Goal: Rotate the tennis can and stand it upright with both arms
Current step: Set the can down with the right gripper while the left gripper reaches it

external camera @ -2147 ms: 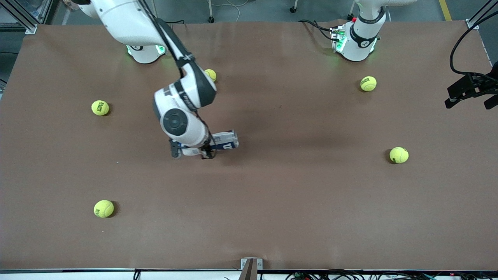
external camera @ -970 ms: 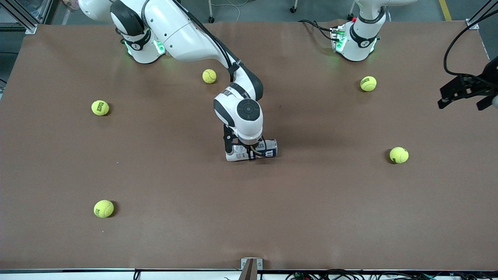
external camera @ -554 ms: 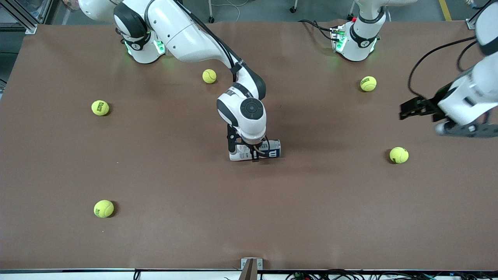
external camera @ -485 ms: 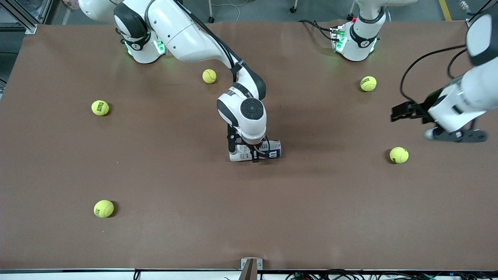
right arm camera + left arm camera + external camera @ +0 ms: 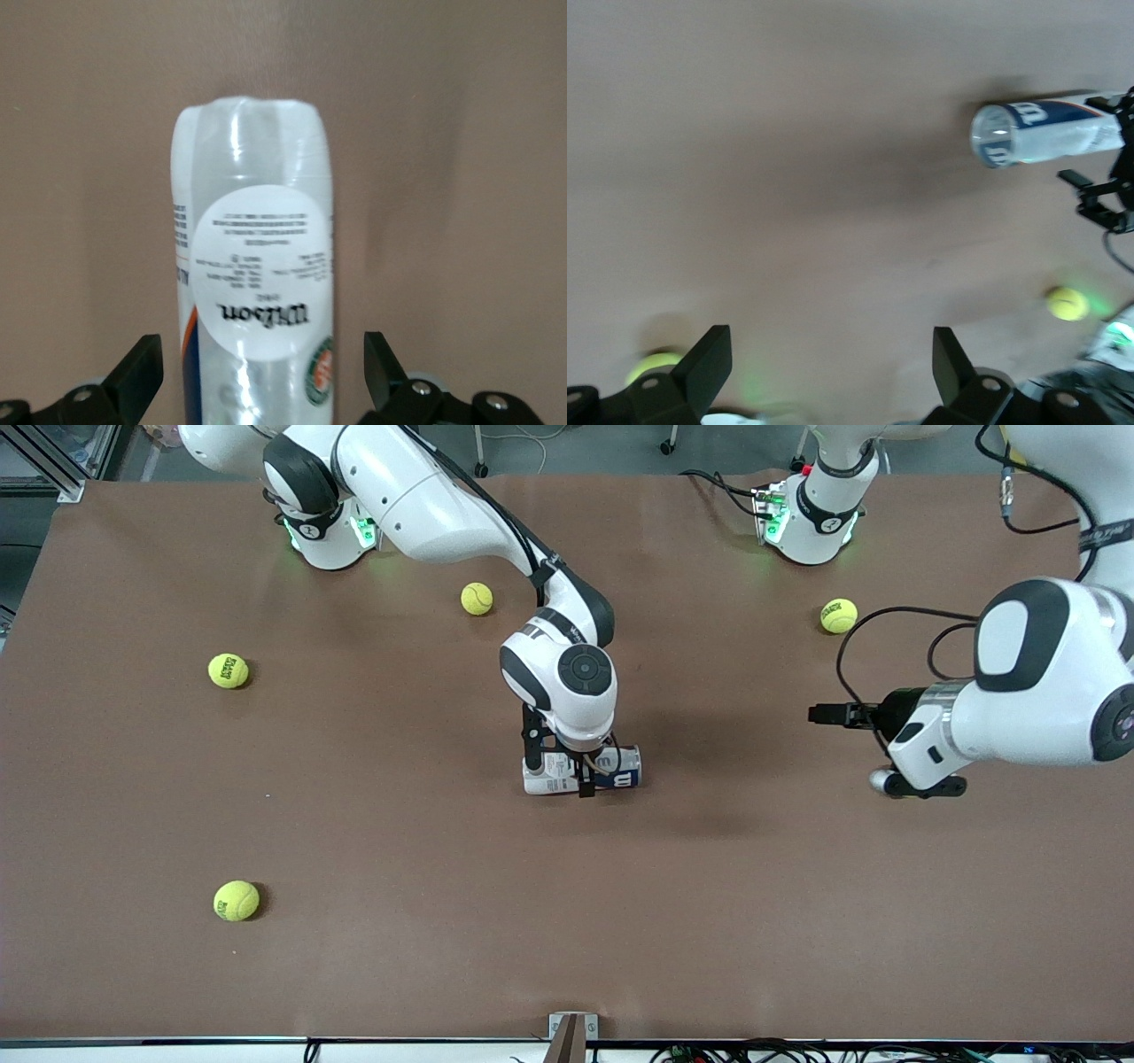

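Brown table bears tennis can lying flat; right end effector straddles it, spread, gripping nothing; left end effector, empty and spread, should square to the can's end before closing.

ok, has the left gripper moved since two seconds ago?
Yes. The left gripper has swung in from the table's edge at the left arm's end toward the tennis can, now past the ball near its base, open.

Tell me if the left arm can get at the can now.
Probably yes: the can lies with its end toward the open left gripper, bare table between; the open right gripper straddles its middle.
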Tool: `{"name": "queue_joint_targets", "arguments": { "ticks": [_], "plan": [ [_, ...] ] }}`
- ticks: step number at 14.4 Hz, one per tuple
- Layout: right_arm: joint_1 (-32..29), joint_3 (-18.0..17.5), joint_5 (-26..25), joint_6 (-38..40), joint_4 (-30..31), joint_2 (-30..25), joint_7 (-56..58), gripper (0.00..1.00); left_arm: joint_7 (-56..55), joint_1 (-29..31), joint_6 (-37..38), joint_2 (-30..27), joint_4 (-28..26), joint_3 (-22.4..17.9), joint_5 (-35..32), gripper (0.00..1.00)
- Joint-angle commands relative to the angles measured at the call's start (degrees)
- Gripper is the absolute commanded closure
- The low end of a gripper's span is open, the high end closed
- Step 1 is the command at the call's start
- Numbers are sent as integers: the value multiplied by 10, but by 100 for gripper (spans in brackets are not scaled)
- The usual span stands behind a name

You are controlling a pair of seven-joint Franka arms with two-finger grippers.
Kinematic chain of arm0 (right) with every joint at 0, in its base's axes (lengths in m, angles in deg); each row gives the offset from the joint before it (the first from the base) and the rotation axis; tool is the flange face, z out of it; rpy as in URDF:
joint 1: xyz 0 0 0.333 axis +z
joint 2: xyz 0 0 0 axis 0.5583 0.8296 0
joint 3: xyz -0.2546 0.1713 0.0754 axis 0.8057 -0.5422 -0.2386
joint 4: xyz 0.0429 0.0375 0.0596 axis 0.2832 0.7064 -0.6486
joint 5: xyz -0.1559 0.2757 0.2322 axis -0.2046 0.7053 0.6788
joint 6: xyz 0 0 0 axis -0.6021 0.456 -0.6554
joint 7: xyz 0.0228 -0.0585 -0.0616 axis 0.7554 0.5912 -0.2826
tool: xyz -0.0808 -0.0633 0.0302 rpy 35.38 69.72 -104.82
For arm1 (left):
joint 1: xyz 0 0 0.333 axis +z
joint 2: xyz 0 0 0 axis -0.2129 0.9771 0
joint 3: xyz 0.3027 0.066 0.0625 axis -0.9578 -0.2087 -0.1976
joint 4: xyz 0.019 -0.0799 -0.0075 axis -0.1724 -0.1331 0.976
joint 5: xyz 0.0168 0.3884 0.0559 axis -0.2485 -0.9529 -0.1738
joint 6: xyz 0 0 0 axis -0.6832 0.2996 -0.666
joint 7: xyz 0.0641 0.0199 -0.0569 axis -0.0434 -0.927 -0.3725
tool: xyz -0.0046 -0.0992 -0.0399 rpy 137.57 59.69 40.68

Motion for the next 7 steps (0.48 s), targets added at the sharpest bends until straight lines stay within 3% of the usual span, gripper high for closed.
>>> {"name": "queue_joint_targets", "arguments": {
  "ticks": [1, 7],
  "plan": [
    [-6, -4, -5, 52, -17, -19, 7, 0, 6, 3, -23, 22, -15, 2, 84, 0],
    [-65, -2, 2, 96, -9, -85, 256, 0, 109, -2, -142, 60, -101, 20, 299, 0]
  ]
}}
